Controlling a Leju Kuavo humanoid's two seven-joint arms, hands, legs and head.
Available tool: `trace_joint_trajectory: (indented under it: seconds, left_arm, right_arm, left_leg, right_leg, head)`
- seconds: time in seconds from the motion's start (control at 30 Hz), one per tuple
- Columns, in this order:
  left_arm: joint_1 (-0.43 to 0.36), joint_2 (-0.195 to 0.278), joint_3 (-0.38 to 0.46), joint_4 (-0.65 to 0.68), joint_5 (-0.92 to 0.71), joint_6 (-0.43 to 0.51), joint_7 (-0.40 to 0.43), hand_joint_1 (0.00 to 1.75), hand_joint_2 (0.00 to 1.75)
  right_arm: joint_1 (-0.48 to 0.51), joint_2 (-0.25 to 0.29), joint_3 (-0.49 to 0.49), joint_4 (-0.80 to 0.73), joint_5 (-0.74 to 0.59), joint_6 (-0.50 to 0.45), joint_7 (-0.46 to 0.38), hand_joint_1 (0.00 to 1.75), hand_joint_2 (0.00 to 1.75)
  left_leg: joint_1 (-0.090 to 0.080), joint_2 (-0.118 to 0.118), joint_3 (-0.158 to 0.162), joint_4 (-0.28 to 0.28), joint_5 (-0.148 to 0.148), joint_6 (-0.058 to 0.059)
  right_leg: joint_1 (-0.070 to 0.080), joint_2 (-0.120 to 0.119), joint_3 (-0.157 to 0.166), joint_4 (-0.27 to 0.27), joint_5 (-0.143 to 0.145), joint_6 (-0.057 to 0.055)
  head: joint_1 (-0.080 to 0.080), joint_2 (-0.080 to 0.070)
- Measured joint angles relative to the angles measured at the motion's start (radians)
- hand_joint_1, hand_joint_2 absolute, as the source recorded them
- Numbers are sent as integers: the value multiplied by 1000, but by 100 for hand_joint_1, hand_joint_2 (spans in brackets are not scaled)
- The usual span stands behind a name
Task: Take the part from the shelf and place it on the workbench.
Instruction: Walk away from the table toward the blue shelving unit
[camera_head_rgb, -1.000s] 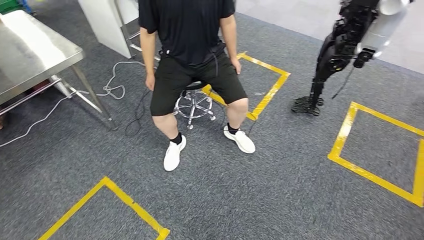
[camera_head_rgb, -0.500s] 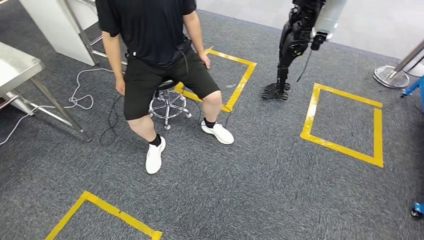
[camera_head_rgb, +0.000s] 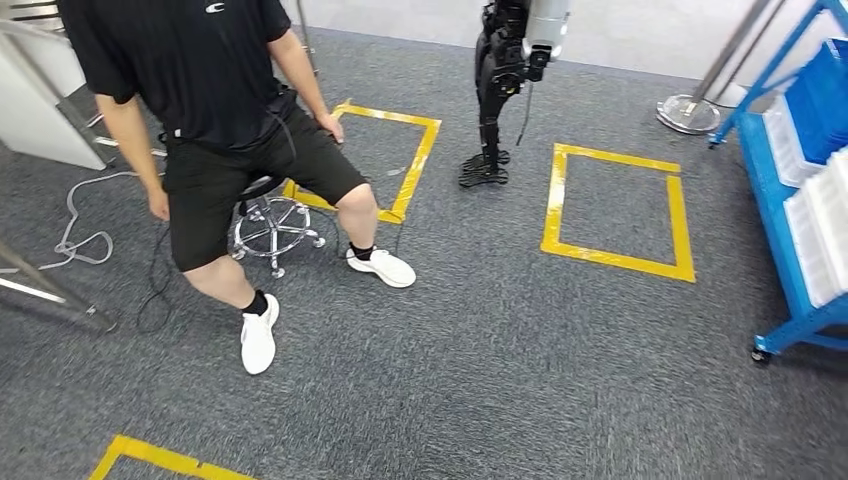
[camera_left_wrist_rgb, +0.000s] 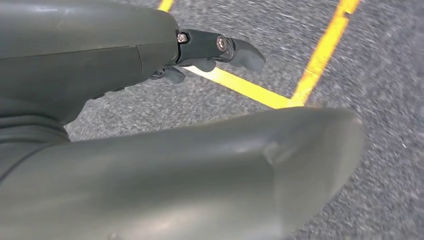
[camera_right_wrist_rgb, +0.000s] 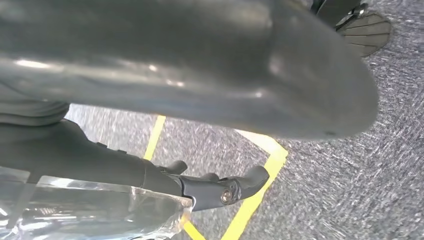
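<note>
Across the last second the whole head view slides leftward, so we read it as our own body turning right, not as anything on the floor moving. The grey carpeted floor (camera_head_rgb: 500, 400) fills most of the view. A tall blue metal shelf on castors (camera_head_rgb: 778, 215), holding white plastic bins (camera_head_rgb: 822, 235) and blue plastic bins (camera_head_rgb: 815, 105), has come in at the right edge. The steel table that stood at the left a second ago is down to a slanted leg (camera_head_rgb: 52, 297). We judge that we are leaving the table and heading for the shelf, with the pick not yet begun.

The person in black shirt and shorts (camera_head_rgb: 190, 80) sits on a chrome swivel stool (camera_head_rgb: 272, 228). Beyond them stand the dark legs of a second robot (camera_head_rgb: 493, 100), beside a yellow tape square (camera_head_rgb: 615, 255).

Our left hand (camera_left_wrist_rgb: 175, 155) hangs over the carpet, its dark fingers (camera_left_wrist_rgb: 235, 50) stretched out and grasping nothing. Our right hand (camera_right_wrist_rgb: 175, 70) also has its fingers (camera_right_wrist_rgb: 220, 191) extended, but a clear crinkled glossy sheet (camera_right_wrist_rgb: 100, 215) lies just beside them. We cannot tell what it is, but the hand does not hold it.

We cannot pick out the part. Presumably it lies in one of the shelf's bins, so its pointing and long axis cannot be judged.
</note>
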Motion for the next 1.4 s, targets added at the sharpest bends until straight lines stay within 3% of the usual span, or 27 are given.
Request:
trace_joint_trajectory:
  seconds: [0.07, 0.1, 0.17, 0.23, 0.3, 0.37, 0.4, 0.43, 0.47, 0.53, 0.6, 0.67, 0.73, 0.8, 0.87, 0.9, 0.93, 0.97, 1.03, 1.1, 1.17, 1.23, 1.3, 1.37, 1.4]
  left_arm:
    - [-1, 0, 0, 1, -1, 0, 1, 0, 0]
    - [-2, 0, 0, 1, -1, 0, 2, 0, 0]
    - [-4, 0, 0, 1, -1, 0, 3, 0, 0]
    - [-4, -1, 0, 1, -1, 0, 2, 0, 0]
    - [-2, -1, 0, 1, -1, 0, 2, 0, 0]
    - [-1, -1, 1, 1, -1, 0, 3, 0, 0]
    - [-1, -1, 1, 1, -1, 0, 3, 0, 0]
    - [-1, -1, 1, 1, -1, 0, 3, 0, 0]
    - [-1, -2, 1, 1, -1, 0, 3, 0, 0]
    - [-1, -2, 1, 1, -1, 0, 2, 0, 0]
    - [-3, -2, 1, 0, -1, 0, 2, 0, 0]
    - [-5, -3, 1, 0, -1, 0, 3, 0, 0]
    - [-7, -3, 1, 0, -1, 0, 3, 0, 0]
    - [-4, -3, 0, 1, -2, 0, 3, 0, 0]
    - [-1, -3, 0, 1, -2, 0, 3, 0, 0]
    - [-1, -3, 0, 1, -2, 0, 3, 0, 0]
    - [-1, -3, 1, 1, -2, 0, 3, 0, 0]
    - [-1, -3, 1, 1, -2, 0, 3, 0, 0]
    - [0, -2, 0, 1, -2, 0, 3, 0, 0]
    - [-1, -1, 0, 2, -2, 0, 3, 0, 0]
    - [-2, 0, 0, 1, -2, 0, 3, 0, 0]
    - [-4, -1, 0, 1, -2, 0, 3, 0, 0]
    - [-3, -1, 0, 1, -5, -2, 7, 0, 0]
    - [-1, -1, -1, 1, -13, -7, 19, 0, 0]
    - [-1, -1, -1, 1, -17, -10, 26, 0, 0]
  right_arm:
    - [-2, 1, 0, 0, 0, 0, 0, 0, 0]
    - [-2, 2, 0, 0, 0, 1, 0, 0, 0]
    - [1, 2, 0, 0, 0, 1, 0, 0, 0]
    - [1, 1, 0, 0, 0, 1, 0, 0, 0]
    - [-2, 0, 0, 0, 0, 1, 0, 0, 0]
    - [-2, 0, 0, 0, 0, 1, 0, 0, 0]
    - [-1, 0, 0, 0, 0, 1, 0, 0, 0]
    - [1, 0, 0, 0, 0, 1, 0, 0, 0]
    - [2, -1, 0, 0, 0, 1, 0, 0, 0]
    - [-2, -2, 0, 0, 0, 1, 0, 0, 0]
    - [-5, -1, 0, 0, 0, 1, 0, 0, 0]
    - [-5, -2, 0, 0, 0, 1, 0, 0, 0]
    - [-4, -3, 0, 0, 0, 1, 0, 0, 0]
    - [-4, -3, 0, 0, 0, 1, 0, 0, 0]
    - [-3, -1, 0, 0, 0, 1, 0, 0, 0]
    - [-2, -1, 0, 0, 0, 1, 0, 0, 0]
    - [-1, -1, 0, 0, 0, 1, 0, 0, 0]
    - [0, -1, 0, 0, 0, 1, 0, 0, 0]
    - [-1, 1, 0, 0, 0, 2, 0, 0, 0]
    - [-2, 3, 0, 0, 0, 2, 0, 0, 0]
    - [1, 4, 0, 0, 0, 2, 0, 0, 0]
    - [3, 3, 0, 0, 0, 2, 0, 0, 0]
    - [0, 1, 0, 0, -1, 2, 0, 0, 0]
    - [-2, 0, 0, 0, -3, 2, 1, 0, 0]
    - [-1, 0, 0, 0, -4, 2, 1, 0, 0]
  left_leg:
    - [-1, -40, 32, -79, 29, 9]
    - [-4, -42, 32, -86, 29, 14]
    - [-7, -15, 32, -96, 38, 26]
    - [-7, 13, 36, -117, 52, 43]
    - [-11, 45, 34, -126, 59, 53]
    - [-15, 78, 28, -126, 61, 53]
    - [-16, 93, 26, -125, 62, 52]
    - [-17, 107, 24, -125, 63, 50]
    - [-17, 120, 23, -123, 63, 48]
    - [-20, 142, 23, -117, 60, 37]
    - [-23, 162, 27, -112, 53, 22]
    - [-18, 177, 32, -110, 51, 8]
    - [-8, 144, 21, -72, 18, -4]
    - [-1, 83, -25, 43, -58, -12]
    - [0, 57, -81, 169, -114, -14]
    - [-1, 54, -92, 191, -113, -12]
    - [-1, 51, -83, 172, -91, -8]
    - [-1, 44, -56, 114, -53, -2]
    - [-2, 1, 8, -22, 11, 11]
    - [-7, -26, 35, -83, 28, 21]
    - [-11, -7, 35, -94, 34, 30]
    - [-9, 18, 41, -118, 51, 41]
    - [-9, 45, 43, -136, 63, 49]
    - [-11, 76, 37, -138, 66, 49]
    - [-12, 91, 35, -138, 66, 48]
  right_leg:
    - [2, 23, -9, 3, 3, 8]
    - [1, 35, -16, 3, 7, 15]
    - [-1, 47, -31, 3, 13, 29]
    - [2, 0, -62, 45, -8, 28]
    - [2, -61, -126, 171, -68, 18]
    - [-4, -77, -182, 293, -114, 22]
    - [-6, -80, -181, 303, -115, 30]
    - [-8, -85, -156, 268, -101, 40]
    - [-10, -98, -109, 195, -79, 49]
    - [-7, -146, -20, 48, -41, 54]
    - [-2, -167, 6, -5, -28, 43]
    - [-2, -142, 3, -6, -21, 27]
    - [-8, -120, 6, -8, -11, 9]
    - [-7, -97, 4, -8, -3, -4]
    - [1, -72, 0, -6, -1, -8]
    - [5, -57, -1, -5, 0, -9]
    - [8, -42, -1, -3, 0, -9]
    - [10, -27, 0, -1, 0, -9]
    - [13, -1, -1, 2, 1, -7]
    - [12, 20, -10, 4, 6, 1]
    - [11, 37, -21, 1, 13, 14]
    - [14, 7, -41, 22, 3, 18]
    - [12, -50, -94, 119, -49, 15]
    - [3, -73, -161, 254, -105, 19]
    - [-2, -77, -175, 289, -116, 27]
  head:
    - [0, 0]
    - [0, 0]
    - [0, 0]
    - [4, 0]
    - [10, 0]
    - [13, 0]
    - [13, 0]
    - [13, 0]
    - [13, 0]
    - [13, 0]
    - [10, 0]
    - [8, 0]
    - [5, 0]
    - [2, 0]
    - [1, 0]
    - [1, 0]
    - [1, 0]
    - [1, 0]
    - [2, 0]
    - [1, 0]
    - [-1, 0]
    - [2, 0]
    - [7, 0]
    - [8, 0]
    - [8, 0]
